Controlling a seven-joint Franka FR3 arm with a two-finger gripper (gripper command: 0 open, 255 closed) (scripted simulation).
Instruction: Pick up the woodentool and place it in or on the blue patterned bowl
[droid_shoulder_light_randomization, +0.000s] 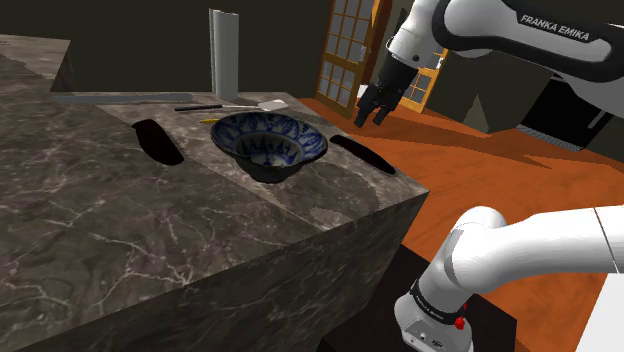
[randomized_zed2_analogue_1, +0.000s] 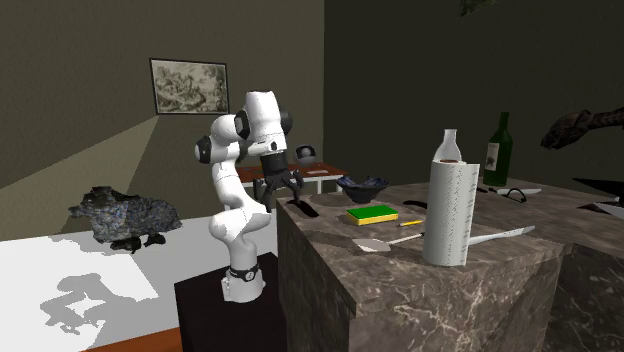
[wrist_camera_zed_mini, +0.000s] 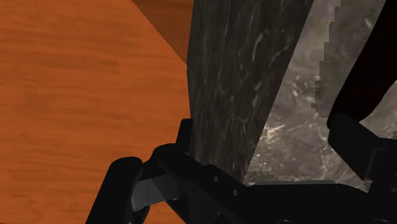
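"While you've got the gripper (droid_shoulder_light_randomization: 366, 118) hanging there, is anything in it?"

"Nothing. I have the fingers spread wide and empty, out past the edge of the dark veined counter (droid_shoulder_light_randomization: 200, 230) and above it."

"And the wooden tool?"

"I take it to be the slim dark tool (droid_shoulder_light_randomization: 365, 155) lying flat on the counter, just below the gripper and a little inboard of it — it renders nearly black, so I can't read wood on it. A second dark shape (droid_shoulder_light_randomization: 155, 140) lies beyond the blue patterned bowl (droid_shoulder_light_randomization: 225, 135), much farther from the fingers. I judge the near one to be the target, though I can't be sure."

"Which way does it run?"

"Its long axis follows the counter's edge, so to my eye the fingers must straddle it crosswise — one on the edge side, one on the bowl side. Out from the gripper the tool comes first, then the bowl right behind it, close but apart."

"So the move?"

"Come in over the edge, drop straight down, and check the wrist's turn against that axis before closing."
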